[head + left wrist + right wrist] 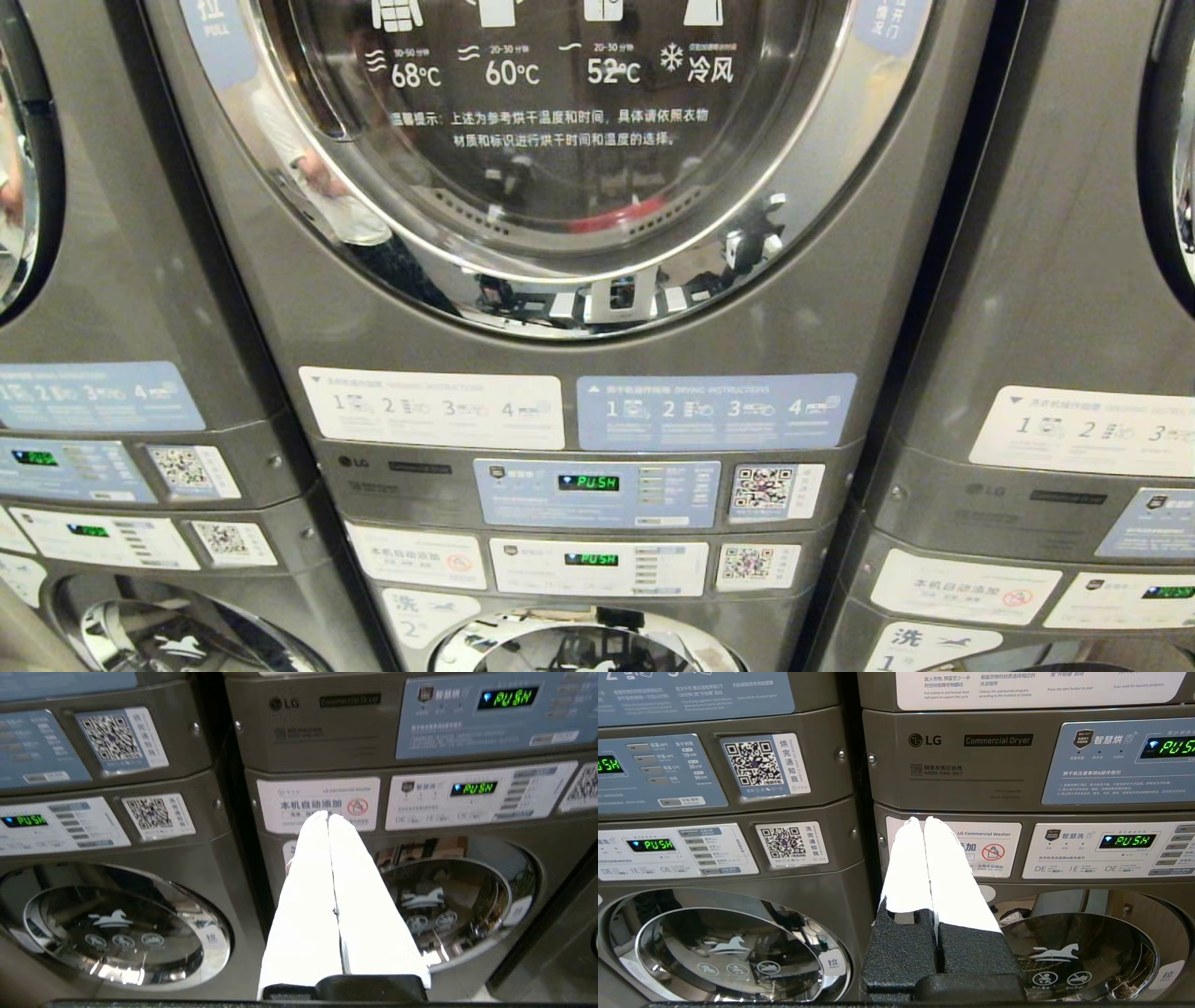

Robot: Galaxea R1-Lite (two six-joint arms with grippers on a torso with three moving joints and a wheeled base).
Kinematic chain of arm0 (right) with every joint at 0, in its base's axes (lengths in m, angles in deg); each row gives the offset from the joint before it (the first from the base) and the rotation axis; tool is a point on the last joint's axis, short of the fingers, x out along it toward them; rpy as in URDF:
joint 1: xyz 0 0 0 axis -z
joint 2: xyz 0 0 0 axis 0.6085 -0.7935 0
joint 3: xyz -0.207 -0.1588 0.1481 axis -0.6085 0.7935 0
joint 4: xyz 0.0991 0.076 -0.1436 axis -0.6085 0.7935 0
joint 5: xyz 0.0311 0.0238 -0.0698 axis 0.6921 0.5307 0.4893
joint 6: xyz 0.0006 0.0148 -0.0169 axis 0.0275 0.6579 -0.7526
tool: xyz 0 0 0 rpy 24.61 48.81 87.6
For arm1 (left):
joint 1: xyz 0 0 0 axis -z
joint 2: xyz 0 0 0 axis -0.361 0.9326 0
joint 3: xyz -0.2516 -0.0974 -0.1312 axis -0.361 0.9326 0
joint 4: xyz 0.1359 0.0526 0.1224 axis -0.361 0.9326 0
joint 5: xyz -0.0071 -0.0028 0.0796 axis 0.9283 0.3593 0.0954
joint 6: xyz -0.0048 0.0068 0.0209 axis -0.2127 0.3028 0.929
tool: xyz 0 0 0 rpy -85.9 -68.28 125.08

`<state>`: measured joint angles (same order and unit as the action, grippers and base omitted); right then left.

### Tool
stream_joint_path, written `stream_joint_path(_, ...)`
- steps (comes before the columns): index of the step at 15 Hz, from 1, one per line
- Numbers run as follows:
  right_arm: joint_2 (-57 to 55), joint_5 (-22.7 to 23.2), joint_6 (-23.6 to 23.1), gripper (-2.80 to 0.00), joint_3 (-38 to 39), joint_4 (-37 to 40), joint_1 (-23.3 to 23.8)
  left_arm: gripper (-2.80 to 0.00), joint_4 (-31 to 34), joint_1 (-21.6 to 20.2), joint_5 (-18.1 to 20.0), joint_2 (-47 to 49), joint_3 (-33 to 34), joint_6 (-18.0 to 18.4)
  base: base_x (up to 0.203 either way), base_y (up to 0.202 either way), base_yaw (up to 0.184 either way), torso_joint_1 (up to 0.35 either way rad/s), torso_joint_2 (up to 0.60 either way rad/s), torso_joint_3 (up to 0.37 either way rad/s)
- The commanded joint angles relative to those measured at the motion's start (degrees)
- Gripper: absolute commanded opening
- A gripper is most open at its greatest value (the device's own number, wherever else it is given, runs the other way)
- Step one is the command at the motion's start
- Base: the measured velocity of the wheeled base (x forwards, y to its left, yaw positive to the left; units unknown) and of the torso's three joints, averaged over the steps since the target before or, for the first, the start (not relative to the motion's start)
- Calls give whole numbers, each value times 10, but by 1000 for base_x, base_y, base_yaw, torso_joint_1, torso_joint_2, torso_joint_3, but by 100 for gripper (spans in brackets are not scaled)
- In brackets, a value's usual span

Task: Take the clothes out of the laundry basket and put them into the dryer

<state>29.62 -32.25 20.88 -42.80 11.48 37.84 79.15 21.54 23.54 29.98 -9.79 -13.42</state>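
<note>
The dryer [822, 317] is the upper grey machine straight ahead in the head view. Its round chrome-ringed glass door [560, 149] is closed, and something reddish shows dimly behind the glass. Neither the laundry basket nor the clothes are in view. Neither arm appears in the head view. My left gripper [328, 815] is shut with nothing in it, its white fingers [303, 896] pressed together and pointing at the washer below the dryer. My right gripper [923, 820] is likewise shut and empty, aimed at the white sticker on the washer of the right-hand stack.
The dryer's control panel [597, 493] reads PUSH, and the washer's panel [597, 566] sits under it, above the closed washer door [579, 649]. Matching stacked machines stand close on the left [112, 308] and right [1046, 280]. A person is reflected in the chrome ring [322, 177].
</note>
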Motion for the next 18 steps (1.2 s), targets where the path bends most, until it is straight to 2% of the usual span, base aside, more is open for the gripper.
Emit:
stream_joint_path(1, 0, 0, 0, -280, 0, 0, 0, -280, 1, -3, -1, -41, 4, -1, 0, 0, 0, 0, 0, 0)
stream_joint_path(18, 0, 0, 0, -280, 0, 0, 0, -280, 1, -3, -7, -41, 4, 3, 0, 0, 0, 0, 0, 0)
